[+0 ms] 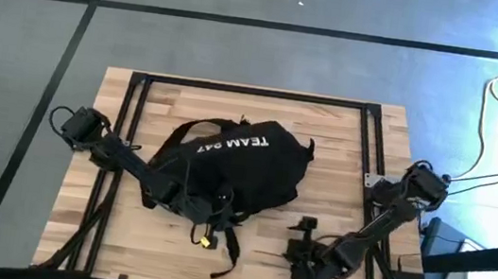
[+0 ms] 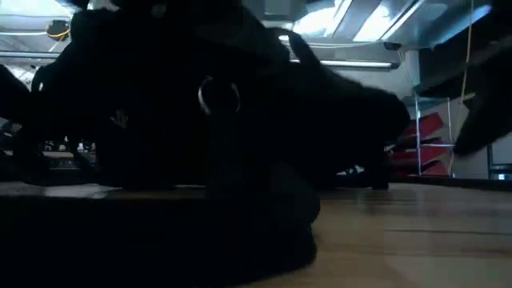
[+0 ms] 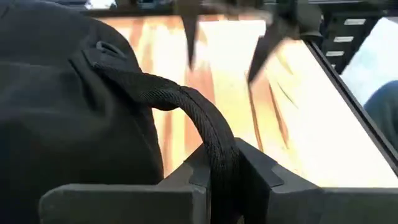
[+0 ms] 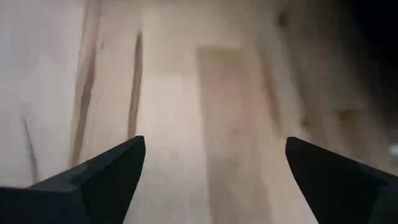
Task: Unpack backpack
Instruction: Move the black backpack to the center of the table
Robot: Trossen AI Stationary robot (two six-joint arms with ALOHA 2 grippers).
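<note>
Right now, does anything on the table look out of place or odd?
Nothing looks spilled or damaged. The backpack lies flat on the wooden table, its loose straps trailing toward the front edge. The left tool is shut on a backpack strap. The right tool hangs open over bare wood.

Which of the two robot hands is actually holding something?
The left hand, at the backpack's near edge, is clamped on a black strap. The right hand is open over bare table, holding nothing.

Backpack dark, indistinct, low view
</note>
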